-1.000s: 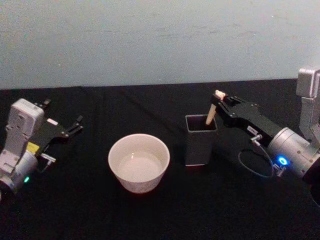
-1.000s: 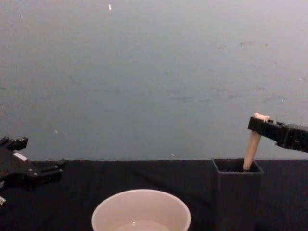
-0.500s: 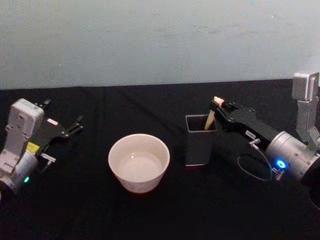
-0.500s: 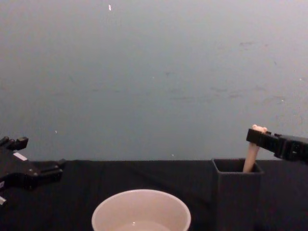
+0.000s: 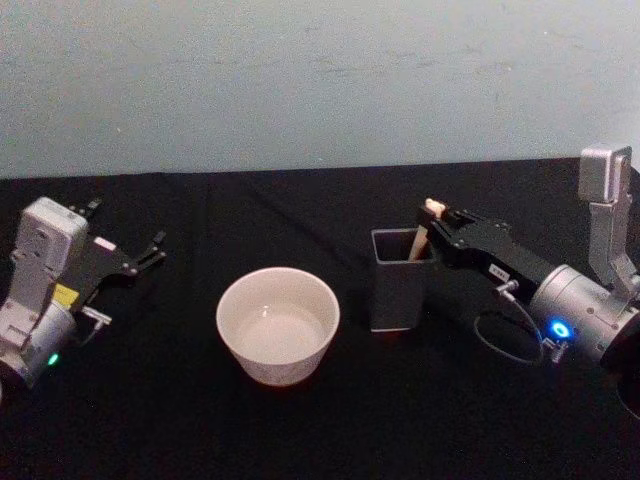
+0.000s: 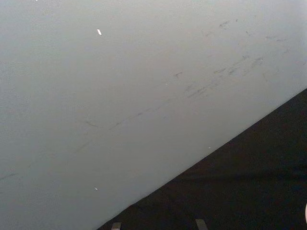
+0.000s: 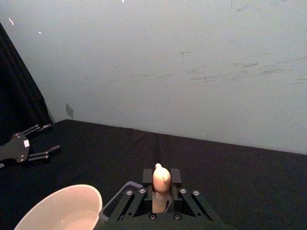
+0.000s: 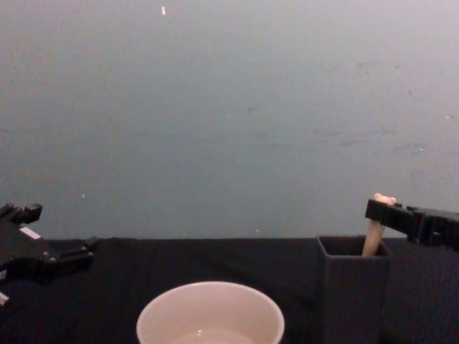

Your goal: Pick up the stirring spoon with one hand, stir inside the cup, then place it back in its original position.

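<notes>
The stirring spoon (image 5: 419, 240) stands in the dark holder (image 5: 397, 295), whose walls hide its neck and bowl; just the handle top shows. In the chest view, the bottom edge cuts off the cup (image 8: 215, 304) at 6 o'clock and the holder's base at 5 o'clock. The right gripper (image 8: 376, 210) runs off the edge at 3 o'clock.

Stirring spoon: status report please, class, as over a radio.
Right pincer shut on stirring spoon, spoon standing in dark grey holder. Left pincer open, parked far left. Cup left of holder, nothing between.
</notes>
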`<control>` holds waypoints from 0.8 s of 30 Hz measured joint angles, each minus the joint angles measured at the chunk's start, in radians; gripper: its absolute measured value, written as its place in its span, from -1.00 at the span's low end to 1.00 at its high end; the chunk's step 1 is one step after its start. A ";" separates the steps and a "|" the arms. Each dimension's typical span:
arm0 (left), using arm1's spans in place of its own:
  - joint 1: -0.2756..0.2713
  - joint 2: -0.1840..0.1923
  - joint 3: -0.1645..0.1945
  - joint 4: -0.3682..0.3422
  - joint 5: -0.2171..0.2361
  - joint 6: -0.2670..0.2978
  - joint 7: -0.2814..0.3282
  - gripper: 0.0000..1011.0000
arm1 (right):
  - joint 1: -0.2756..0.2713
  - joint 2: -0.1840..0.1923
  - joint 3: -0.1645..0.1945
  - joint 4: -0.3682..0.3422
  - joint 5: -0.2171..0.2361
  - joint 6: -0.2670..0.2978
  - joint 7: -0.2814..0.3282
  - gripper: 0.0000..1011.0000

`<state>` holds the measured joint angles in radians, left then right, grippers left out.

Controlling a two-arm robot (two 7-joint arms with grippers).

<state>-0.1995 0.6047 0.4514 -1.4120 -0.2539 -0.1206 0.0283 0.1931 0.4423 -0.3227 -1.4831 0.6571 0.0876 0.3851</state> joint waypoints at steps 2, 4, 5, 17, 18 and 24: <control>0.000 0.000 0.000 0.000 0.000 0.000 0.000 0.98 | 0.000 0.000 0.000 0.000 0.000 0.001 -0.001 -0.58; 0.000 0.000 0.000 0.000 0.000 0.000 0.000 0.98 | 0.000 0.000 0.000 0.000 0.000 0.001 -0.001 -0.58; 0.000 0.000 0.000 0.000 0.000 0.000 0.000 0.98 | 0.000 0.000 0.000 0.000 0.000 0.001 -0.001 -0.58; 0.000 0.000 0.000 0.000 0.000 0.000 0.000 0.98 | 0.000 0.000 0.000 0.000 0.000 0.000 -0.001 -0.58; 0.000 0.000 0.000 0.000 0.000 0.000 0.000 0.98 | 0.000 0.000 0.001 0.000 0.000 0.000 -0.001 -0.58; 0.000 0.000 0.000 0.000 0.000 0.000 0.000 0.98 | -0.001 0.000 0.001 -0.001 0.000 -0.001 -0.001 -0.41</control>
<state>-0.1995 0.6047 0.4514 -1.4120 -0.2539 -0.1206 0.0283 0.1925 0.4421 -0.3216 -1.4839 0.6568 0.0868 0.3841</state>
